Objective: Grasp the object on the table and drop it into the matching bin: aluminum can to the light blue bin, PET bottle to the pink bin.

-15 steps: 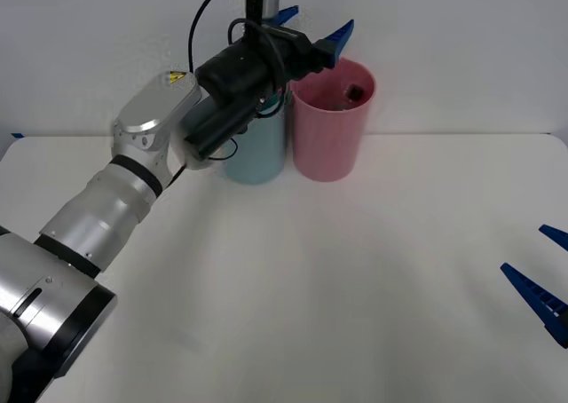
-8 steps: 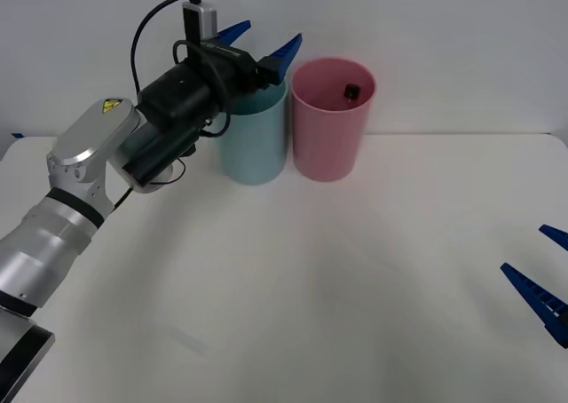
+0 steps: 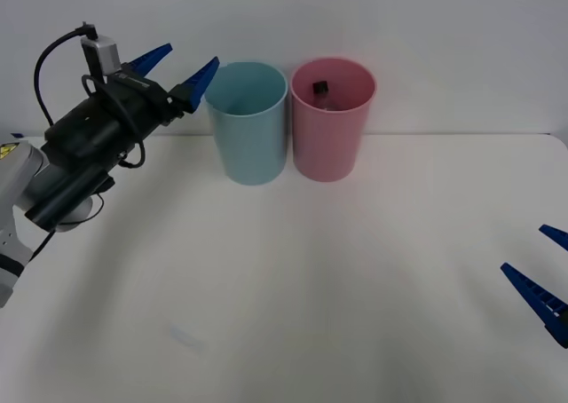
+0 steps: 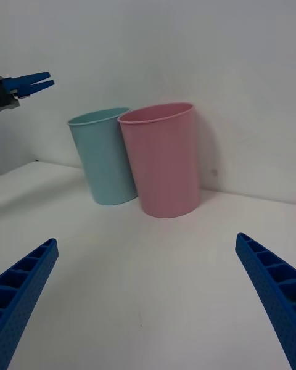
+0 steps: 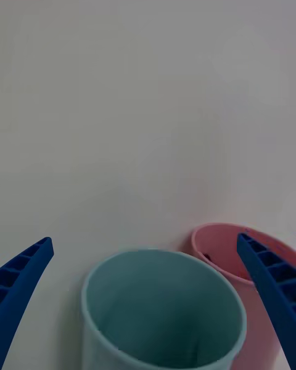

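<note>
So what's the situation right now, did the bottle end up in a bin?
Left gripper open, empty, raised left of the light blue bin. Right gripper open, parked at the table's right edge. Bottle inside the pink bin. Nothing in the way.

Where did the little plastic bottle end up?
In the front view, the PET bottle lies inside the pink bin, only its black cap visible below the rim; that bin stands at the table's far edge, beside the light blue bin.

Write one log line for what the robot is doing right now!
left gripper: open, beside light blue bin | PET bottle: inside pink bin | right gripper: open, parked
</note>
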`<action>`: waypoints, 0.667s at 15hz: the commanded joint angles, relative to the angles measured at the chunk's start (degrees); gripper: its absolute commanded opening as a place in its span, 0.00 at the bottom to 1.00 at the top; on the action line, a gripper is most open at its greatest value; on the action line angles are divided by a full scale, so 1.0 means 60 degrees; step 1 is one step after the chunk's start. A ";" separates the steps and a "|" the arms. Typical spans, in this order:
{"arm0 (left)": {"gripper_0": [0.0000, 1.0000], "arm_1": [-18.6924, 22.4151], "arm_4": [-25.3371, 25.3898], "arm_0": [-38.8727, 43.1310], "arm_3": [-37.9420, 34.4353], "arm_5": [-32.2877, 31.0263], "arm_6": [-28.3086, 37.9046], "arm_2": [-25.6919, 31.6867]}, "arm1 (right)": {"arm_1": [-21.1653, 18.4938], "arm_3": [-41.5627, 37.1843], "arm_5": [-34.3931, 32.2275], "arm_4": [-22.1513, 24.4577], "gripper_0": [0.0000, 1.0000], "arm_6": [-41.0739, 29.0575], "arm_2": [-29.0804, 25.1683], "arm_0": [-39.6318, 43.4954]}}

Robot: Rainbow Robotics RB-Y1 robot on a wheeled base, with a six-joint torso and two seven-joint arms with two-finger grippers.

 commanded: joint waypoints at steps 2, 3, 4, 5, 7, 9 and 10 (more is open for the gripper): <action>1.00 -0.0015 -0.0833 0.1302 -0.0618 -0.0997 0.0030 0.1453 | 0.0000 0.0000 0.0000 0.0000 1.00 0.0000 0.0000 0.0000; 1.00 0.0000 -0.1141 0.1566 -0.0750 -0.1261 0.0030 0.1761 | 0.0000 0.0000 0.0000 0.0000 1.00 0.0000 0.0000 0.0000; 1.00 -0.0015 -0.1360 0.1800 -0.0765 -0.1671 0.0030 0.2112 | 0.0000 0.0000 0.0000 0.0000 1.00 0.0000 0.0000 0.0000; 1.00 0.0000 -0.1595 0.2064 -0.0765 -0.2330 0.0045 0.2566 | 0.0000 0.0000 0.0000 0.0000 1.00 0.0000 0.0000 0.0000; 1.00 0.0015 -0.2166 0.2445 -0.0765 -0.3370 0.0132 0.3387 | 0.0000 0.0000 0.0000 0.0000 1.00 0.0000 0.0000 0.0000; 1.00 0.0015 -0.2649 0.2825 -0.0765 -0.4630 0.0308 0.4309 | 0.0000 0.0000 0.0000 0.0000 1.00 0.0000 0.0000 0.0000; 1.00 0.0015 -0.2679 0.2943 -0.0765 -0.5143 0.0601 0.4646 | 0.0000 0.0000 0.0000 0.0000 1.00 0.0000 0.0000 0.0000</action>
